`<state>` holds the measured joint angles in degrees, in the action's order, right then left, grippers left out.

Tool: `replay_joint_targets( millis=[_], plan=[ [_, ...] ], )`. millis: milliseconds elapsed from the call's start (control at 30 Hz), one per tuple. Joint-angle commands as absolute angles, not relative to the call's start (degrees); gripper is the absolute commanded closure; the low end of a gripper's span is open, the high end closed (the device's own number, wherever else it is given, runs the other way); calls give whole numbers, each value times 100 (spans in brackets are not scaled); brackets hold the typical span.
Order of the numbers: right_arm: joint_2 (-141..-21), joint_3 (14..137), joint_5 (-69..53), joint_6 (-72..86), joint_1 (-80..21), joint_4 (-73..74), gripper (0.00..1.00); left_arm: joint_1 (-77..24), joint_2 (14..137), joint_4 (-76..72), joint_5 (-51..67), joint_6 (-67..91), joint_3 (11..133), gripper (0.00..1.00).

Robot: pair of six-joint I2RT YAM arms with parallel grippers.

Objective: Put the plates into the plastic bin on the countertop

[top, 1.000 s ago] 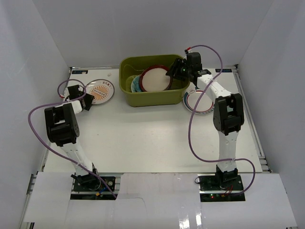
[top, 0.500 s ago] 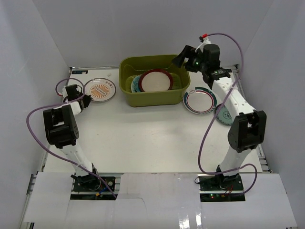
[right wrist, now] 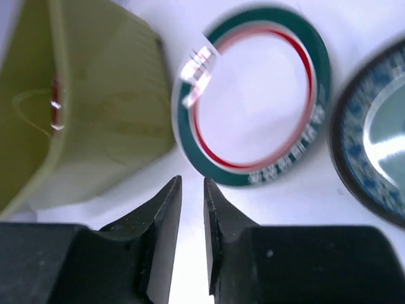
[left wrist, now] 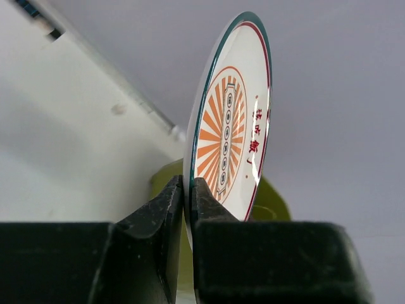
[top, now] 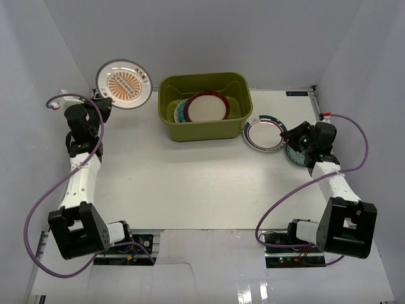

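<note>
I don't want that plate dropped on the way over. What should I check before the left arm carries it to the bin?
1. Left pincer shut on orange sunburst plate: ok.
2. Plate lifted off the countertop: ok.
3. Grip depth: cannot tell; only the rim is pinched.
4. Plastic bin open on top: ok, red-rimmed plate already inside.
5. Right pincer clear of the bin: ok, empty, near the ring-rimmed plate.

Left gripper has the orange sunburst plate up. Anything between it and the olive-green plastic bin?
Nothing visible. The orange sunburst round plate, pinched in the left gripper, hangs in open air left of the olive-green plastic bin.
</note>
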<state>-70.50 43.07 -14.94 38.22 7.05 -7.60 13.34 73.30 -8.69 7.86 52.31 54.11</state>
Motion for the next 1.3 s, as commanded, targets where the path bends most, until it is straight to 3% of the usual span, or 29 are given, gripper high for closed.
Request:
replay_joint_targets(
  millis=[0, 33, 67, 167, 433, 900, 1033, 1200, 1267],
  plan=[
    [-6829, 3789, -1433, 4043, 738, -1230, 72, 1021, 6943, -1371, 1001, 5230, 5896, 100],
    [-6829, 3666, -1354, 4113, 747, -1283, 66, 715, 6996, -1310, 1072, 5195, 6132, 100],
    [-6838, 3578, -1345, 4165, 756, -1335, 53, 538, 7135, -1283, 1168, 5151, 6248, 100],
    [-6890, 3262, -1134, 4438, 765, -1546, 39, -350, 7496, -1143, 1292, 4922, 6669, 100],
    [-7382, 2620, -747, 5220, 765, -2363, 36, -1388, 9139, -959, 1573, 4896, 7373, 100],
    [-8876, 2883, -993, 5668, 738, -3128, 35, -1828, 11091, -211, 1486, 4413, 8692, 100],
    [-9210, 2970, -967, 5818, 660, -3339, 35, -1828, 11320, -35, 1178, 4149, 8902, 78],
    [-9562, 3286, -870, 5968, 563, -3410, 39, -1828, 11619, 377, 923, 3973, 9228, 73],
    [-9729, 3340, -853, 6055, 527, -3489, 40, -1828, 11672, 387, 923, 3894, 9290, 57]
  ],
)
